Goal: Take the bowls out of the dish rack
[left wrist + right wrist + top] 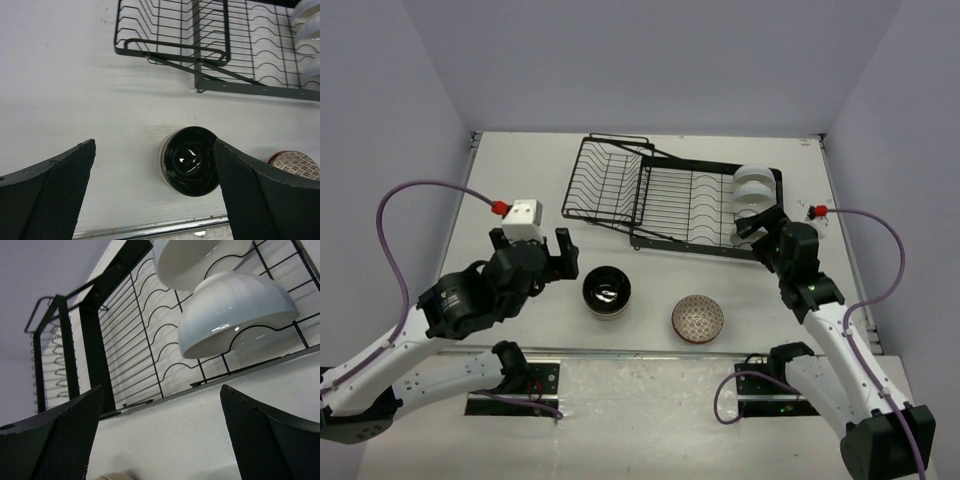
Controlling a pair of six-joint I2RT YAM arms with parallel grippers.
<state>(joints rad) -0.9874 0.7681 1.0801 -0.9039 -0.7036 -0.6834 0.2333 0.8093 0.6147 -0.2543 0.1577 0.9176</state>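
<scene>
white glazed bowls [235,315], three of them, stand on edge among the curved tines [165,335] at the right end of the dish rack [690,248], one behind the other. the nearest one has its mouth tipped down toward the desk [520,170] and toward the right pincer [760,222]. that pincer hangs just in front of the rack's near frame with its jaws spread wide and nothing between them, and the nearest white bowl lies straight ahead and a little above in the wrist view. the line of the three bowls runs away from it across the rack, so the rim of the front bowl looks like the part to be met first. the left pincer [533,250] is well apart from them. its jaws also stand apart and empty, just beside a black-glazed bowl [607,292] that sits upright on the desk, with a net-patterned bowl [698,318] to the right of that. the right arm is plainly the nearer one for what is in the rack. the rack's right end is close to the desk's right edge, so room to that side looks tight. bare desk lies between the rack's near frame and the net-patterned bowl, and that looks like the free ground for setting a bowl down.
</scene>
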